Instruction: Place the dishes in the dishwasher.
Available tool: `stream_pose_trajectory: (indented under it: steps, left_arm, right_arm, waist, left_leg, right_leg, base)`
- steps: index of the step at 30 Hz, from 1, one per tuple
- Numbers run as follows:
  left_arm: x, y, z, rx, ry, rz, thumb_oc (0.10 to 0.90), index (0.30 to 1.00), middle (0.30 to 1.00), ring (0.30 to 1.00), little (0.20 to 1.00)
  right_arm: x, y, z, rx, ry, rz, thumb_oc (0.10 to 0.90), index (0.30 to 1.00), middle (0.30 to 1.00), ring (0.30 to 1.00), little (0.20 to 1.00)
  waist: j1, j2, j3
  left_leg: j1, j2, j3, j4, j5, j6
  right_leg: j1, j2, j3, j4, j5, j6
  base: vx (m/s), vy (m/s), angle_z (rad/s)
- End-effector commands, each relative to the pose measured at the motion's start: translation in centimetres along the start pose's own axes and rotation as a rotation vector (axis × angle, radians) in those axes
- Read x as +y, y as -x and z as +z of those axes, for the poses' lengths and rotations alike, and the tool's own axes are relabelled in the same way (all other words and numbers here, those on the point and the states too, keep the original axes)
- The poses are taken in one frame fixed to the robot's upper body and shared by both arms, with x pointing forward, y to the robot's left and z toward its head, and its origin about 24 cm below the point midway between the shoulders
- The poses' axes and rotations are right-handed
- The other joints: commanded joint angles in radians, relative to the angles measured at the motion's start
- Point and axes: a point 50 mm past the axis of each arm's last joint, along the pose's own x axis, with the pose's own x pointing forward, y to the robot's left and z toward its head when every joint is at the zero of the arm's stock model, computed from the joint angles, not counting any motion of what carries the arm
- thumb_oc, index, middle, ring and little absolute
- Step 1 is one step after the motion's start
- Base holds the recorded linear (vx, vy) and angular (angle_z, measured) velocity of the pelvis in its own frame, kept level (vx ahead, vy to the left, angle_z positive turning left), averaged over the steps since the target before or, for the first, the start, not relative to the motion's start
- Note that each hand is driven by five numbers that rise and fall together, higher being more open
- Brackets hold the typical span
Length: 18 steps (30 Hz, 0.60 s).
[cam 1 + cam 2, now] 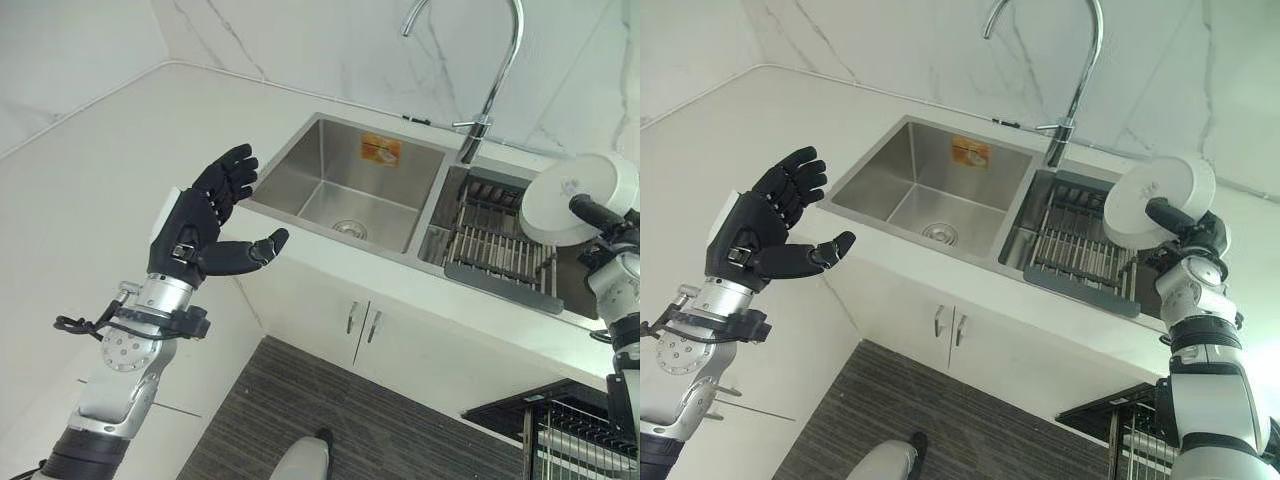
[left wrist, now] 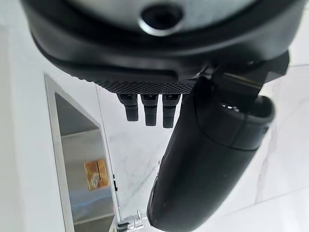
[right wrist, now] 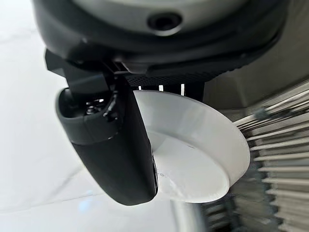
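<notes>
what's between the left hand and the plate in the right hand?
In the left eye view, the sink basin and the drying rack beside it lie between the open left hand and the plate pinched in the right hand.

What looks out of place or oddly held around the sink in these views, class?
Nothing spilled or damaged. The white plate is tilted on edge, pinched in the right hand above the drying rack; the left hand hangs open.
</notes>
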Motion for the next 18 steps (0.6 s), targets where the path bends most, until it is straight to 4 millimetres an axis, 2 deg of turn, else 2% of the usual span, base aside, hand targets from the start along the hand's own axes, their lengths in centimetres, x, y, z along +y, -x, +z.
stream_pose_trajectory:
  steps: [1,5,9,12,15,17,18]
  left_arm:
    - [-0.3,-0.1,4.4,-0.284,0.016,-0.022,0.800,0.900,0.900,0.900,0.900]
    - [-0.3,0.3,4.5,-0.305,0.022,-0.013,0.800,0.900,0.900,0.900,0.900]
    - [-0.4,0.7,4.4,-0.318,0.028,-0.004,0.800,0.900,0.900,0.900,0.900]
    - [-0.8,0.9,4.5,-0.330,0.032,0.004,0.800,0.900,0.900,0.900,0.900]
    - [-1.2,1.0,4.8,-0.349,0.039,0.008,0.800,0.900,0.900,0.900,0.900]
    - [-1.3,1.1,4.9,-0.365,0.050,0.015,0.800,0.900,0.900,0.900,0.900]
    - [-1.3,1.2,5.0,-0.383,0.061,0.028,0.800,0.900,0.900,0.900,0.900]
  right_arm:
    - [4.7,2.3,8.5,-0.443,-0.124,0.245,0.400,0.300,0.300,0.300,0.300]
    - [7.4,5.0,9.4,-0.533,-0.175,0.376,0.400,0.300,0.300,0.300,0.300]
    - [8.7,8.0,9.9,-0.635,-0.231,0.460,0.400,0.300,0.300,0.300,0.300]
    - [9.0,9.8,9.3,-0.662,-0.317,0.490,0.400,0.300,0.300,0.300,0.300]
    - [9.1,11.6,8.5,-0.693,-0.328,0.506,0.400,0.300,0.300,0.300,0.300]
    - [9.0,12.7,7.7,-0.704,-0.347,0.528,0.400,0.300,0.300,0.300,0.300]
    - [8.4,13.4,7.4,-0.718,-0.359,0.544,0.400,0.300,0.300,0.300,0.300]
  waist:
    - [0.000,0.002,-0.119]
    - [-0.017,0.002,-0.120]
    - [-0.033,0.002,-0.123]
    - [-0.042,0.007,-0.116]
    - [-0.052,0.012,-0.104]
    - [-0.063,0.015,-0.100]
    - [-0.079,0.017,-0.097]
  left_leg:
    - [0.093,0.140,0.046,-0.024,-0.100,-0.122]
    - [0.097,0.141,0.051,-0.024,-0.104,-0.118]
    - [0.112,0.135,0.053,-0.024,-0.117,-0.110]
    - [0.119,0.144,0.069,-0.024,-0.113,-0.113]
    - [0.110,0.151,0.076,-0.024,-0.105,-0.111]
    - [0.108,0.146,0.078,-0.024,-0.107,-0.106]
    - [0.119,0.129,0.094,-0.024,-0.114,-0.098]
  right_leg:
    - [-0.092,-0.023,0.069,0.115,-0.089,0.015]
    - [-0.097,-0.011,0.092,0.115,-0.091,0.012]
    - [-0.106,0.006,0.121,0.115,-0.092,0.008]
    - [-0.112,0.021,0.138,0.115,-0.090,0.000]
    - [-0.118,0.034,0.153,0.115,-0.087,-0.006]
    - [-0.126,0.040,0.167,0.115,-0.084,-0.005]
    - [-0.136,0.038,0.176,0.115,-0.080,-0.001]
  base:
    - [-0.06,-0.001,-0.17]
    - [-0.05,-0.002,-0.16]
    - [-0.04,-0.016,-0.14]
    - [-0.03,-0.012,-0.15]
    - [-0.06,0.024,-0.16]
    - [-0.11,0.107,-0.10]
    - [-0.15,0.204,-0.20]
